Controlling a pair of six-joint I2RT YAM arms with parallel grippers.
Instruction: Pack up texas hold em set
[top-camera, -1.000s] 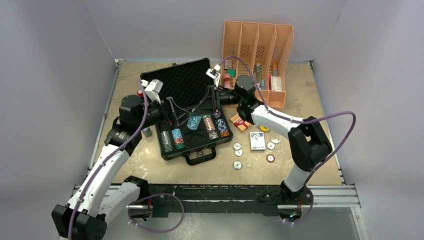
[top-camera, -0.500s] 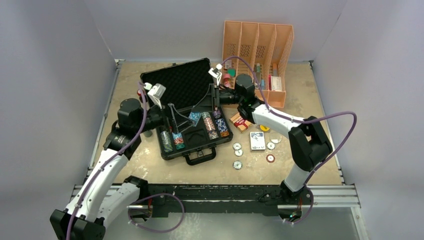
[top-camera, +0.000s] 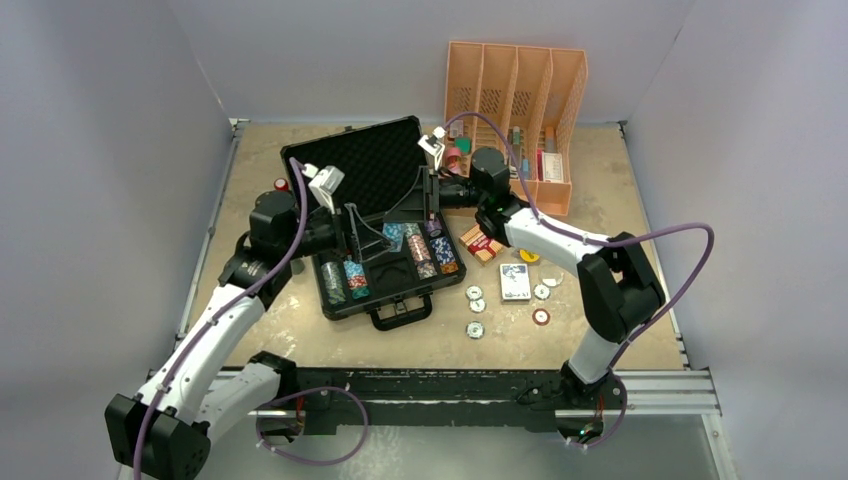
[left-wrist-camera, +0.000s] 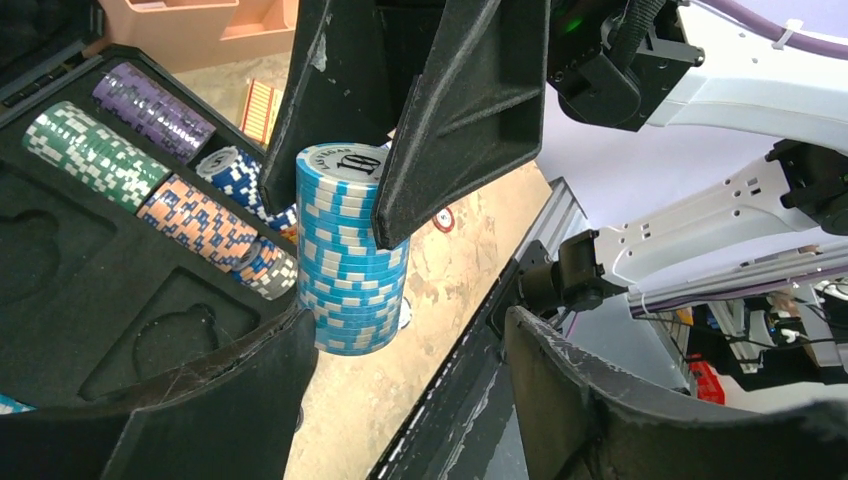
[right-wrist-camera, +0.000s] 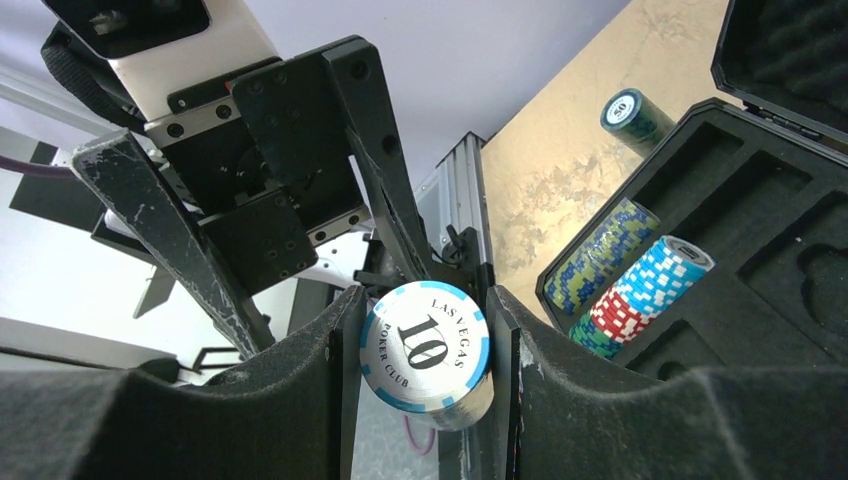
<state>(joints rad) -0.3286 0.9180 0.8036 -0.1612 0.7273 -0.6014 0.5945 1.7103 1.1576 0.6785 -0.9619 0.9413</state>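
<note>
The black foam-lined case (top-camera: 395, 301) lies open mid-table, several chip rows (top-camera: 344, 279) in its slots. My right gripper (top-camera: 403, 228) is shut on a light-blue chip stack (right-wrist-camera: 426, 350), its top chip marked 10, held above the case. That stack (left-wrist-camera: 350, 250) hangs between the right fingers, just off one of my left gripper's fingers (left-wrist-camera: 220, 400). My left gripper (left-wrist-camera: 405, 375) is open and much wider than the stack. Green, purple and orange chip rows (left-wrist-camera: 90, 155) fill the tray behind. A card deck (top-camera: 514, 282) and round dealer buttons (top-camera: 474, 294) lie on the table to the right.
An orange slotted organizer (top-camera: 515, 90) stands at the back right with small items in front. A red-topped cylinder (top-camera: 281, 184) sits left of the case lid (top-camera: 365, 160). A dark chip stack (right-wrist-camera: 635, 115) stands on the table beside the case. Both arms crowd over the case.
My left gripper has slid right over the case up to the blue stack, and its jaws have narrowed a little. The right arm has held still with the stack.
</note>
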